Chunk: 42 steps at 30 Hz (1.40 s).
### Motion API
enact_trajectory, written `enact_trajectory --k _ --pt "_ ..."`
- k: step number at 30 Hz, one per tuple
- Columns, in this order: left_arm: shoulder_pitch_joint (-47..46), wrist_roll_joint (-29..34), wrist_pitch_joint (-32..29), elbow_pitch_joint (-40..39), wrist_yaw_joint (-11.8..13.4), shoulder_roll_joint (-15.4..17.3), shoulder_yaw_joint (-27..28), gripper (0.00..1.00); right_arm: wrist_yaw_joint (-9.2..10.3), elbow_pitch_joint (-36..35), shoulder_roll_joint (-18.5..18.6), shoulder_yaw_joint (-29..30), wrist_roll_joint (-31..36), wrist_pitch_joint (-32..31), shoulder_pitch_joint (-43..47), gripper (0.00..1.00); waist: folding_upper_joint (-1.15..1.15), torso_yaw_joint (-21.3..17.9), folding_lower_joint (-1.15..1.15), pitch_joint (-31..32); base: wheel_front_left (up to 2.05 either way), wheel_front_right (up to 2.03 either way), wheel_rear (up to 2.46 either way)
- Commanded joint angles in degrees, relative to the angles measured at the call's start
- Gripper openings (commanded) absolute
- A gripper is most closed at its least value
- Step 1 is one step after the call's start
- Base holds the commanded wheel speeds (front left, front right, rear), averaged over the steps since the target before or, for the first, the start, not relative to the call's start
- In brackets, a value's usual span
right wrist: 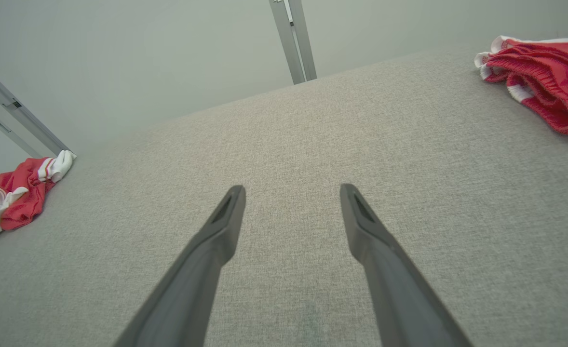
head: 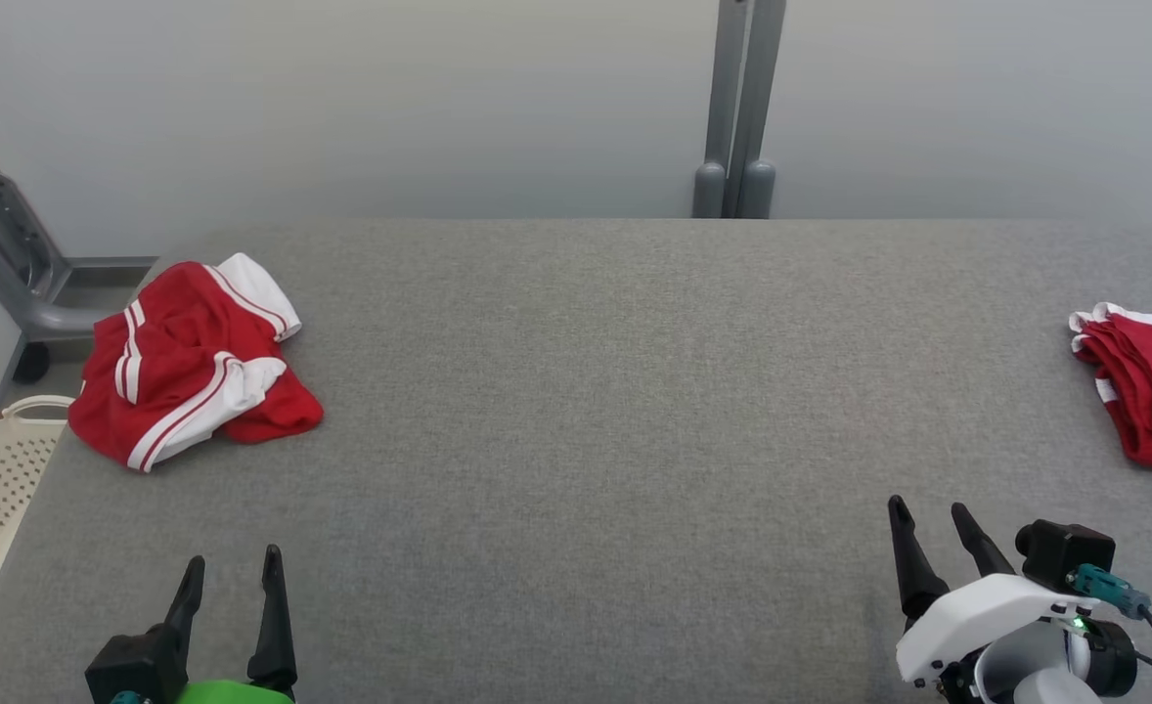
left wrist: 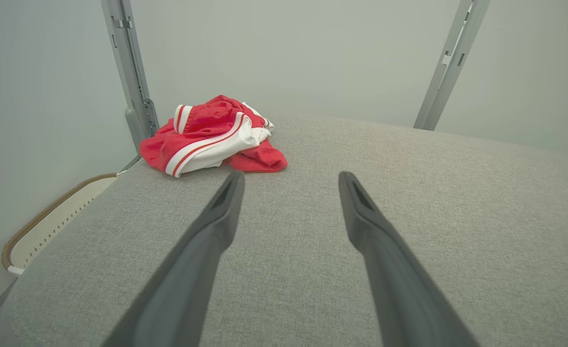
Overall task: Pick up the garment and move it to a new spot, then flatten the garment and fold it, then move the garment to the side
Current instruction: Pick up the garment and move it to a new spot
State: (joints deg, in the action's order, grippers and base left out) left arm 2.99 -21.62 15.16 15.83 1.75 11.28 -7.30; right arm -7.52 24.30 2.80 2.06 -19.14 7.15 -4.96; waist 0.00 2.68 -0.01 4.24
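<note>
Garment (head: 195, 362), a crumpled red-and-white heap, is lying on the bench (head: 586, 391) well ahead of the left end effector (head: 233, 557), which, like the right end effector (head: 926, 505), is hovering with jaws apart and empty, likely poised for pickup.

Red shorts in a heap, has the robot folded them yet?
Not yet. Done: a folded-looking red pile sits at the right of the table. In hand: nothing; the left claw and right claw are open and empty. Left: pick up the crumpled red shorts, move, flatten, fold and set them aside.
</note>
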Motion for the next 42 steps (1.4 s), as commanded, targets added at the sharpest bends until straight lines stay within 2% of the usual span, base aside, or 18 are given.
enact_trajectory --k 1,21,27,36,42 --pt "-0.39 0.39 0.00 0.45 -0.33 -0.05 0.05 1.00 0.06 0.20 0.08 -0.60 0.51 0.54 0.85 1.00 0.00 2.00 0.01 0.09 0.00 0.00 0.00" --pt "1.76 0.33 -0.82 -0.39 0.17 2.05 0.10 1.00 0.06 3.35 0.11 -5.43 -0.72 3.17 -0.21 1.00 0.00 18.70 0.01 0.86 0.00 0.00 0.00" --pt "2.68 0.03 -1.48 -1.38 0.52 2.44 -0.03 1.00 0.06 4.26 0.11 -6.92 -1.43 3.76 -0.72 1.00 0.00 22.48 0.01 0.97 0.00 0.00 0.00" --pt "3.97 -0.49 -1.01 -2.89 1.35 2.95 0.79 1.00 0.06 5.55 0.13 -8.84 -1.51 4.13 -1.81 1.00 0.00 24.02 0.01 0.56 0.00 0.00 0.00" --pt "2.71 -1.62 -0.48 -4.15 -0.22 2.67 1.20 1.00 0.06 5.81 0.13 -9.61 -1.76 3.65 -1.87 1.00 0.00 23.68 0.01 0.81 0.00 0.00 0.00"
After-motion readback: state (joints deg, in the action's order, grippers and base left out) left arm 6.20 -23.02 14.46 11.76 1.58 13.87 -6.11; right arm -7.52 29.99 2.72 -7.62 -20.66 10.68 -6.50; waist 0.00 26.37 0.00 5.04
